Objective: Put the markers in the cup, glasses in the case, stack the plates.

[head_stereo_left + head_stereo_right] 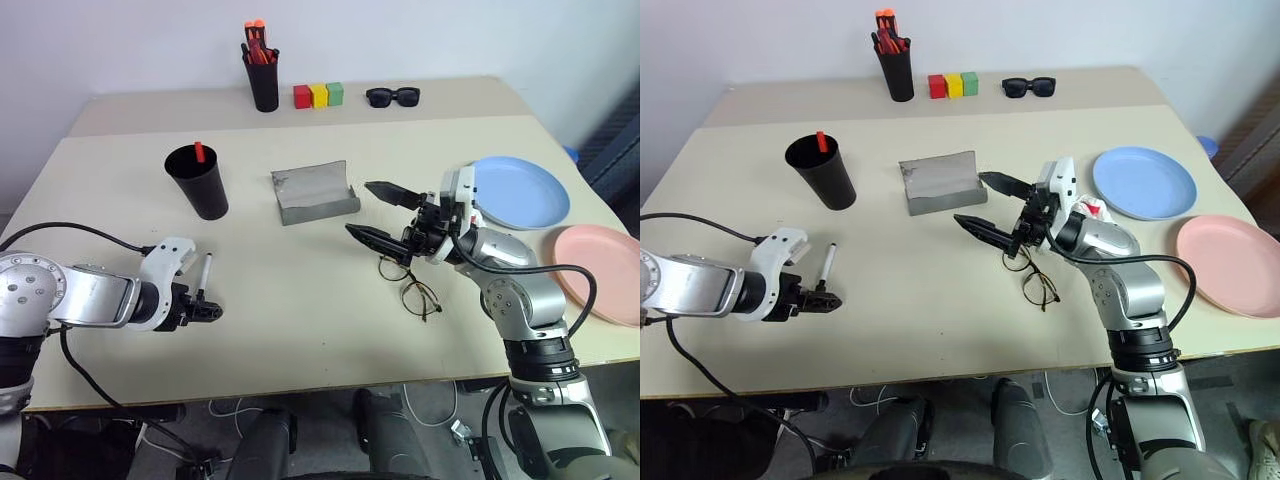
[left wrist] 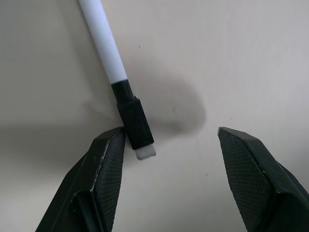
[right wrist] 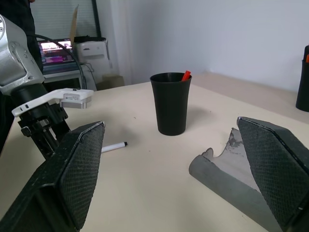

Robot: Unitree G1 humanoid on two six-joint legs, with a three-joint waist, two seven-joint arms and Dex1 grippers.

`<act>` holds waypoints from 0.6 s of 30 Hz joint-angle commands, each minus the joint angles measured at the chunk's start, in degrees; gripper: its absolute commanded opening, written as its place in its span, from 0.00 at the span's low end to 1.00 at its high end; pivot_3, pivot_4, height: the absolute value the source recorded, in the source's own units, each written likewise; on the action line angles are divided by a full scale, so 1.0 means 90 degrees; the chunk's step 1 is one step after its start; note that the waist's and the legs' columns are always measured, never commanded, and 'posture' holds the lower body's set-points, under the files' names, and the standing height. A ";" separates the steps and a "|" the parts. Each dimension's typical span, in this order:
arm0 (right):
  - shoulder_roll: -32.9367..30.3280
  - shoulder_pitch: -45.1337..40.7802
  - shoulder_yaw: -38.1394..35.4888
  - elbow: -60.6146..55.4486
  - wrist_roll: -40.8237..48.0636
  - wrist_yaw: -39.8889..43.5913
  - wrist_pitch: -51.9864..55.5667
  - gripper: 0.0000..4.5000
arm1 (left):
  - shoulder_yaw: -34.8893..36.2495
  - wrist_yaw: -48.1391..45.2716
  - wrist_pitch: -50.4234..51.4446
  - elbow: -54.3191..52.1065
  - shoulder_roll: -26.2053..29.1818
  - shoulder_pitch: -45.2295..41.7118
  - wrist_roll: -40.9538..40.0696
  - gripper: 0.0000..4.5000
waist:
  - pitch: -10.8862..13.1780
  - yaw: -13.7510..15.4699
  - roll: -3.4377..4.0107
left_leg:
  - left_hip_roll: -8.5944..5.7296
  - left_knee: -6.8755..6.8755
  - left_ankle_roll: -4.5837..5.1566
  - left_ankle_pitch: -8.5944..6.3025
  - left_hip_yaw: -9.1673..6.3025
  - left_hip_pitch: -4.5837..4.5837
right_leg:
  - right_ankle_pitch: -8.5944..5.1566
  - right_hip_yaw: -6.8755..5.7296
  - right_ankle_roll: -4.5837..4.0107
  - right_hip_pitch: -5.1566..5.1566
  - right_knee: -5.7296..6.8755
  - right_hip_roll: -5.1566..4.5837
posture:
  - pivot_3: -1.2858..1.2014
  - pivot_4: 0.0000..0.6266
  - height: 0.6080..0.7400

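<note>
On the pale surface (image 1: 300, 320), the left claw (image 1: 205, 309) hangs low with its fingers spread, and the white marker (image 1: 205, 272) lies flat just beside it, its black cap next to one fingertip (image 2: 108, 159) in the left wrist view; whether they touch cannot be told. The other marker's red end (image 1: 199, 151) sticks up out of the black cup (image 1: 198, 181). The right claw (image 1: 378, 212) is held above the surface, fingers wide apart and holding nothing, between the open grey case (image 1: 313, 193) and the wire-rimmed glasses (image 1: 408, 283), which lie on the surface below it. The blue plate (image 1: 520, 191) and pink plate (image 1: 600, 272) sit side by side, unstacked.
</note>
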 commanded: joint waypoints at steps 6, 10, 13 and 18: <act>-0.0013 -0.0035 -0.0078 -0.0190 0.0030 -0.0001 -0.0099 1.00 | 0.0064 0.0682 -0.0474 0.0077 -0.0035 0.0303 -0.0396 0.64 | -0.0002 -0.0012 0.0003 | 0.0000 -0.0001 -0.0001 0.0000 0.0000 0.0002 | 0.0000 0.0000 -0.0001 -0.0001 0.0002 0.0000 | 0.52 0.24 1.00; 0.0004 -0.0062 -0.0071 -0.0188 0.0037 -0.0007 -0.0098 1.00 | -0.0068 0.0948 -0.0711 0.0049 0.0072 0.0469 -0.0766 0.27 | -0.0002 -0.0004 0.0003 | 0.0000 -0.0001 -0.0001 0.0000 0.0000 0.0003 | 0.0000 0.0001 -0.0001 0.0000 0.0004 0.0000 | 0.52 0.24 1.00; -0.0006 -0.0065 -0.0079 -0.0186 0.0037 -0.0006 -0.0098 1.00 | -0.0150 0.1115 -0.0863 0.0042 0.0121 0.0506 -0.0895 0.01 | -0.0002 0.0006 0.0003 | -0.0001 -0.0001 -0.0001 0.0000 0.0001 0.0001 | 0.0000 0.0001 -0.0001 0.0000 0.0001 -0.0002 | 0.52 0.24 1.00; -0.0027 -0.0052 -0.0075 -0.0196 0.0012 -0.0007 -0.0108 1.00 | -0.0184 0.1122 -0.1005 -0.0030 0.0217 0.0453 -0.0837 0.01 | -0.0002 0.0003 0.0003 | -0.0002 -0.0001 0.0000 0.0000 0.0001 0.0002 | 0.0000 0.0000 -0.0002 0.0000 0.0002 -0.0002 | 0.52 0.24 1.00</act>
